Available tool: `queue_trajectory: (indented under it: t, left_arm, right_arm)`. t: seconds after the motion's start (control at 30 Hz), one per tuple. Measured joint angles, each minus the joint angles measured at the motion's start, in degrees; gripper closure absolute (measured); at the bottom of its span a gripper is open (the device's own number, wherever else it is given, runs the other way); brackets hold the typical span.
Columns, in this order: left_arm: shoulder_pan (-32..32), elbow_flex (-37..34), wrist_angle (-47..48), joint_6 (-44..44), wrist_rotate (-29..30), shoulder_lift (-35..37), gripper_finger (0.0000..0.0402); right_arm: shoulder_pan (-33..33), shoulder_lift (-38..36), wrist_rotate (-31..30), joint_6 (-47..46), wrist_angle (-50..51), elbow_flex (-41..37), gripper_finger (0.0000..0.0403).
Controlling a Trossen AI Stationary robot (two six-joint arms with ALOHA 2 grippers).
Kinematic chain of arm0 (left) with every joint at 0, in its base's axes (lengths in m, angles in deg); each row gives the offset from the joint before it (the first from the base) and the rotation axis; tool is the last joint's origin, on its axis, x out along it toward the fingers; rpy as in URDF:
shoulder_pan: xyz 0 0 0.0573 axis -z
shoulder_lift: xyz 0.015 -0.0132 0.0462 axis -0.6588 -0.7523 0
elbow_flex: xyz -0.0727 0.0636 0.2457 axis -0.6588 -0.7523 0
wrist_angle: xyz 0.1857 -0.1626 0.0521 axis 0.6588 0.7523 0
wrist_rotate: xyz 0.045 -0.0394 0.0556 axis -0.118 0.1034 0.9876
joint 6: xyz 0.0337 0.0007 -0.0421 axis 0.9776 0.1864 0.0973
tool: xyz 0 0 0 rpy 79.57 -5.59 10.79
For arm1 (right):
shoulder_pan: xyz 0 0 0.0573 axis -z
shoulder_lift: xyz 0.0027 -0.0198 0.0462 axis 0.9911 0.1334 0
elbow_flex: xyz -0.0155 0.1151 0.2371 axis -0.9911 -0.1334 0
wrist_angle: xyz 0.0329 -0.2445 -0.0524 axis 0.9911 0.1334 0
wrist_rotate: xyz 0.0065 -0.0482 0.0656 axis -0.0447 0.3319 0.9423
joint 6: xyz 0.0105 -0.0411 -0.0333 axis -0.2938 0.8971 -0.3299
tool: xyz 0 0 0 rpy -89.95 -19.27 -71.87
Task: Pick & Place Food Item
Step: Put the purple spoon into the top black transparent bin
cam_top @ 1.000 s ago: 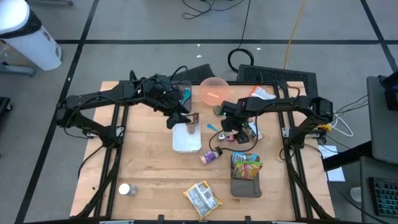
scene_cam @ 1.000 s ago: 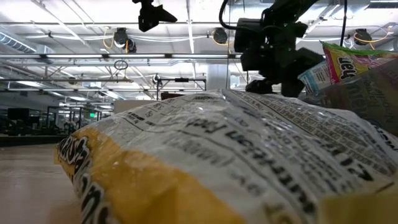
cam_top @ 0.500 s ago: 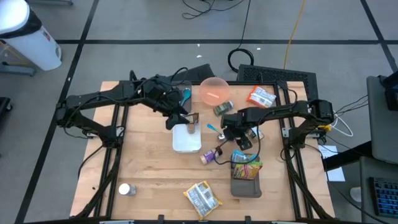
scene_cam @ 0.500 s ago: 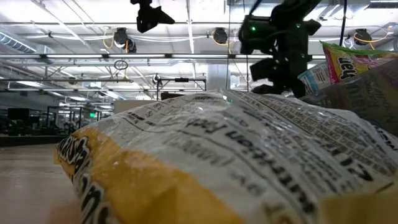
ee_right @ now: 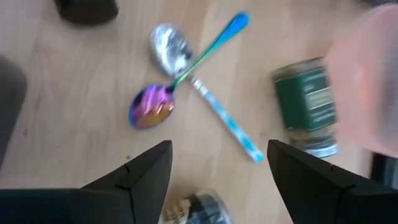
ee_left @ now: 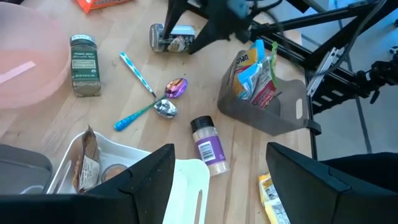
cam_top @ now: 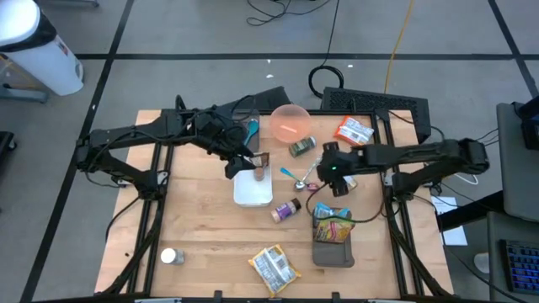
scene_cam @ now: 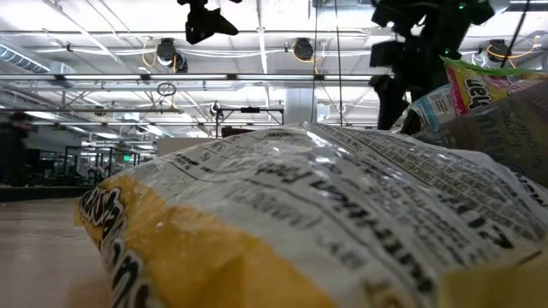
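A white tray (cam_top: 253, 188) holding a food packet (ee_left: 87, 163) sits mid-table. My left gripper (cam_top: 238, 164) is open high above the tray's far end (ee_left: 186, 177). My right gripper (cam_top: 332, 172) is open above the bare wood, right of two crossed spoons (ee_right: 177, 74). A small jar (ee_left: 166, 38) lies on its side right by the right gripper and shows low between its fingers in the right wrist view (ee_right: 194, 211). I cannot tell whether it is touched. A purple-labelled spice bottle (cam_top: 286, 210) lies near the tray.
A pink bowl (cam_top: 290, 122), a green spice jar (cam_top: 301, 148) and an orange packet (cam_top: 354, 130) stand at the far side. A grey holder (cam_top: 333, 251) with snack bags (cam_top: 333, 224) is near right. A chips bag (cam_top: 274, 268) and a small white jar (cam_top: 171, 256) lie near the front.
My right gripper has shifted a little and has risen. Its arm has stretched out straighter. My left gripper has stayed over the tray.
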Motion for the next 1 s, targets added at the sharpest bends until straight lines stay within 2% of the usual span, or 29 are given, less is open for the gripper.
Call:
queue_trajectory:
  t: [0.2,0.4,0.5,0.73,0.87,1.0]
  left_arm:
    - [-0.06,0.0,-0.07,0.35,0.35,0.0,0.0144]
    - [-0.11,0.0,-0.07,-0.05,0.33,0.0,0.0144]
    - [-0.09,0.0,-0.13,-0.21,0.52,0.0,0.0144]
    - [-0.11,0.0,-0.15,-3.67,2.26,0.0,0.0144]
    - [-0.11,0.0,-0.15,-4.67,2.28,0.0,0.0144]
    - [-0.11,0.0,-0.15,-4.76,2.34,0.0,0.0144]
  right_arm:
    - [-0.06,-7.51,0.23,-2.82,-8.4,-6.82,0.0147]
    - [-3.45,-8.99,-1.14,7.61,-8.04,-10.32,0.0147]
    - [-5.72,-8.92,-4.49,11.54,-12.35,-13.08,0.0147]
    - [-7.69,-8.92,-4.88,19.02,-25.26,-21.36,0.0147]
    - [-7.63,-8.92,-3.62,20.12,-27.58,-23.44,0.0147]
    - [-7.64,-8.92,1.24,21.23,-27.83,-24.37,0.0149]
